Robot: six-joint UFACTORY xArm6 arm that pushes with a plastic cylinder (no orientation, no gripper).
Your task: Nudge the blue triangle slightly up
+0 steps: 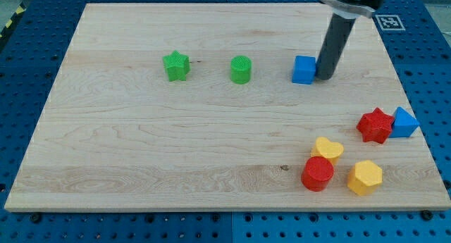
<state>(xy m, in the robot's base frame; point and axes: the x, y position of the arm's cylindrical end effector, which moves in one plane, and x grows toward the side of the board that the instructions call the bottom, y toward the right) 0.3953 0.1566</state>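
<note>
The blue triangle lies near the board's right edge, touching the right side of a red star. My tip is far from it, toward the view's top, just to the right of a blue cube and about touching it. The rod slants up to the view's top right.
A green star and a green cylinder sit in a row left of the blue cube. A yellow heart, a red cylinder and a yellow hexagon cluster at the bottom right. The wooden board's right edge is next to the blue triangle.
</note>
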